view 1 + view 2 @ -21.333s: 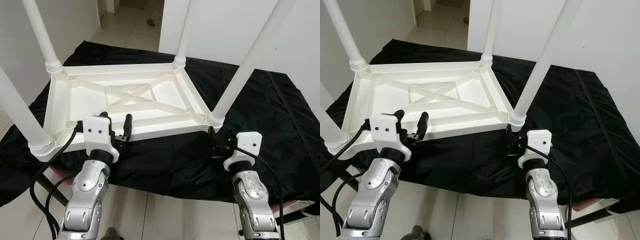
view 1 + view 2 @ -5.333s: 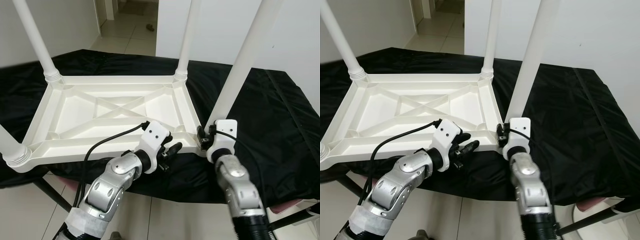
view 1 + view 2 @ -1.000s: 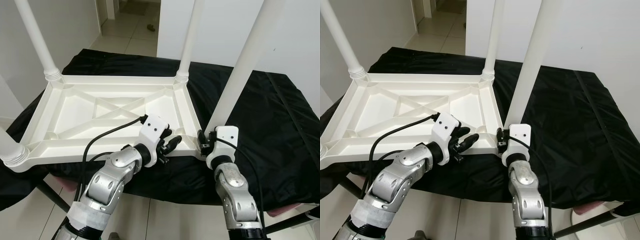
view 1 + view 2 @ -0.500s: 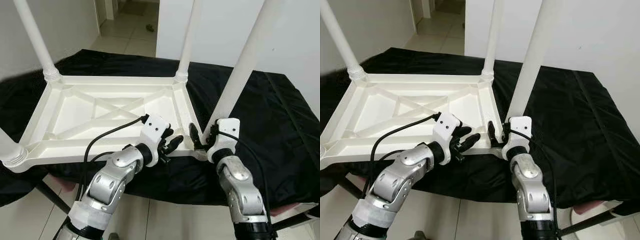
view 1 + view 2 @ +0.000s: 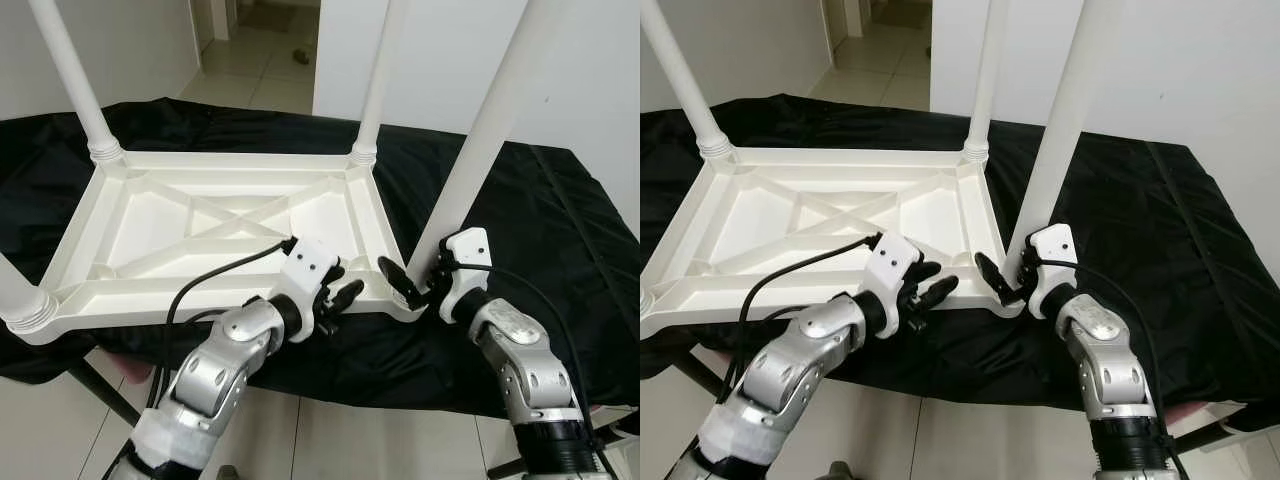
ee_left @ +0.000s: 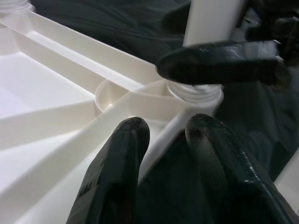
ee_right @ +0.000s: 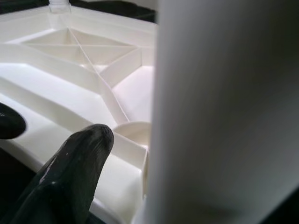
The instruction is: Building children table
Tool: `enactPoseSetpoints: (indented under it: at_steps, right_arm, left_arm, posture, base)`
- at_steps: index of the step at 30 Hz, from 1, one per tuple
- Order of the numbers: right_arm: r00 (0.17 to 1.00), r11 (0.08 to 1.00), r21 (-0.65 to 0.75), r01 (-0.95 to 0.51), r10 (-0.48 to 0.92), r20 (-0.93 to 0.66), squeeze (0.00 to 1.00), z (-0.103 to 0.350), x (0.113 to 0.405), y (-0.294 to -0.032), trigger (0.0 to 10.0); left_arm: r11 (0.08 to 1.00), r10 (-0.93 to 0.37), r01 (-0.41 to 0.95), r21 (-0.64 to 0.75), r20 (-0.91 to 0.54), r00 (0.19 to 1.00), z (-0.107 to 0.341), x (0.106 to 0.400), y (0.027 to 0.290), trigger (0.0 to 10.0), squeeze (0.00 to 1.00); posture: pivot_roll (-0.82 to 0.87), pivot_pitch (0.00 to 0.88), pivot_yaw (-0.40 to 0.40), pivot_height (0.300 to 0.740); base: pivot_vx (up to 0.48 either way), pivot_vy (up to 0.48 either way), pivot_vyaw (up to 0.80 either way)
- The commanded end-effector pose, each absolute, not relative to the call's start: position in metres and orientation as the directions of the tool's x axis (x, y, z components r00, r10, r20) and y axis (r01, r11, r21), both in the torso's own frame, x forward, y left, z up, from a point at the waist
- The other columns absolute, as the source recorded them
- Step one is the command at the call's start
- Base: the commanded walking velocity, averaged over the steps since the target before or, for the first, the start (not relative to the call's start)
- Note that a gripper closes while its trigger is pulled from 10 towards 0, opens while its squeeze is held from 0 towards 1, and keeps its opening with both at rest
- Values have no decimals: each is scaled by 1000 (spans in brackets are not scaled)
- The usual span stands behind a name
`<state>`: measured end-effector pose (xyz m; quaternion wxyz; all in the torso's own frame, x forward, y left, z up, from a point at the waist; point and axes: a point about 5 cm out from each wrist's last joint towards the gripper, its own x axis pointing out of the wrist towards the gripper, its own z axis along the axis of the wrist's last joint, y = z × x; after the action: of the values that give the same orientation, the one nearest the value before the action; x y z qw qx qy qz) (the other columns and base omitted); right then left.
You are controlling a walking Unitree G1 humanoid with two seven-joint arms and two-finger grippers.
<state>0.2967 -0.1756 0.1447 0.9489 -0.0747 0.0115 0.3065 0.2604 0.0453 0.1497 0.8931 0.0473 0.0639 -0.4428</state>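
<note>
Black fingers of the right gripper (image 5: pixel 418 287) are spread around the base of the near right white plastic leg (image 5: pixel 478 150), one finger (image 7: pixel 70 177) lying against the inner side of the post, the silver arm angled in from the right. Beside it, the left gripper (image 5: pixel 338 297) reaches forward from a bent elbow, its two fingers (image 6: pixel 117 172) a little apart and straddling the near rim of the upturned white plastic children's table top (image 5: pixel 180 215), just beside that corner socket. This ribbed table top lies underside up on a black cloth-covered surface (image 5: pixel 540 210), legs pointing upward. No writing or labels can be read anywhere.
</note>
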Motion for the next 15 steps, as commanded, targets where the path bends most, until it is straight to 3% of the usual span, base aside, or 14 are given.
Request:
enactPoseSetpoints:
  at_steps: [1, 4, 5, 6, 7, 8, 9, 15]
  right_arm:
    - [775, 761, -150, -631, 624, -100, 0, 138, 301, -174, 10000]
    - [753, 739, -146, -658, 647, -117, 0, 133, 305, -175, 10000]
    - [752, 739, -144, -659, 647, -124, 0, 132, 308, -177, 5137]
    - [752, 739, -144, -659, 647, -124, 0, 132, 308, -177, 5137]
    - [746, 731, -146, -666, 655, -121, 0, 132, 310, -178, 863]
    - [746, 731, -146, -666, 655, -121, 0, 132, 310, -178, 863]
    - [742, 728, -140, -671, 661, -116, 0, 132, 312, -179, 0]
    - [734, 722, -136, -679, 671, -107, 0, 132, 315, -180, 0]
  left_arm:
    - [504, -850, 863, 24, -160, 501, 149, 254, 41, 10000, 0]
    - [508, -847, 861, 28, -167, 505, 148, 255, 42, 10000, 0]
    - [512, -844, 858, 29, -170, 509, 148, 256, 42, 10000, 0]
    - [512, -844, 858, 29, -170, 509, 148, 256, 42, 10000, 0]
    - [515, -842, 857, 31, -173, 512, 148, 256, 42, 10000, 0]
    - [515, -842, 857, 31, -173, 512, 148, 256, 42, 10000, 0]
    - [516, -841, 856, 31, -174, 513, 148, 257, 42, 10000, 0]
    - [515, -841, 856, 31, -175, 512, 147, 256, 42, 10000, 0]
  posture:
    - [15, 0, -30, 740]
    - [15, 0, -26, 740]
    - [15, 0, -25, 740]
    - [15, 0, -25, 740]
    - [15, 0, -22, 740]
    - [15, 0, -22, 740]
    - [15, 0, -21, 740]
    - [16, 0, -22, 740]
  base:
    - [0, 0, 0]
    - [0, 0, 0]
    - [0, 0, 0]
    - [0, 0, 0]
    - [0, 0, 0]
    - [0, 0, 0]
    - [0, 0, 0]
    - [0, 0, 0]
